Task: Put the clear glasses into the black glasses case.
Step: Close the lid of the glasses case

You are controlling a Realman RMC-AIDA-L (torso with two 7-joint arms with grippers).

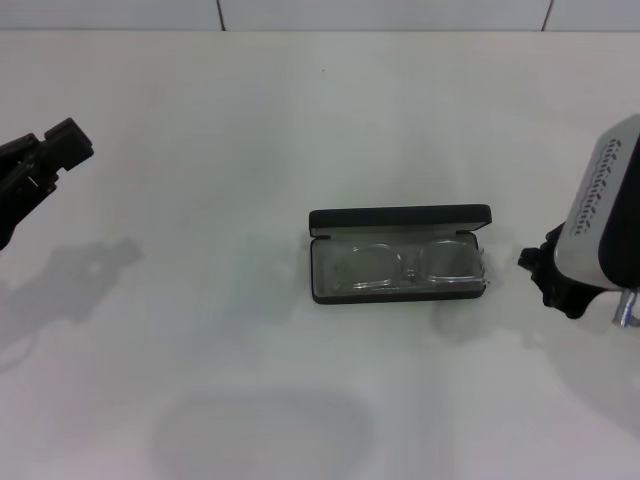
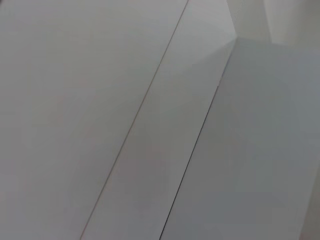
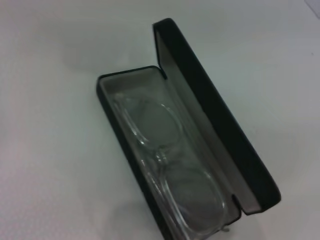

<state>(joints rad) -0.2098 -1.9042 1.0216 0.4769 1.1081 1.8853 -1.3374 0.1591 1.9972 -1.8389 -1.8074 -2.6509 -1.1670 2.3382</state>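
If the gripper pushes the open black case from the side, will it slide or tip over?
The black glasses case lies flat and low on the table, so it probably slides. Its raised lid might swing if touched.

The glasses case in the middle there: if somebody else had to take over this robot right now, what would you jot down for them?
Left gripper: idle at the table's far left edge, away from the work.
Right gripper: just right of the black glasses case, apart from it, holding nothing.
The clear glasses already lie inside the case on its grey lining; the right end seems to poke slightly over the rim.
The lid stands open.
Done: glasses are in. Left: perhaps check that end sits fully inside.
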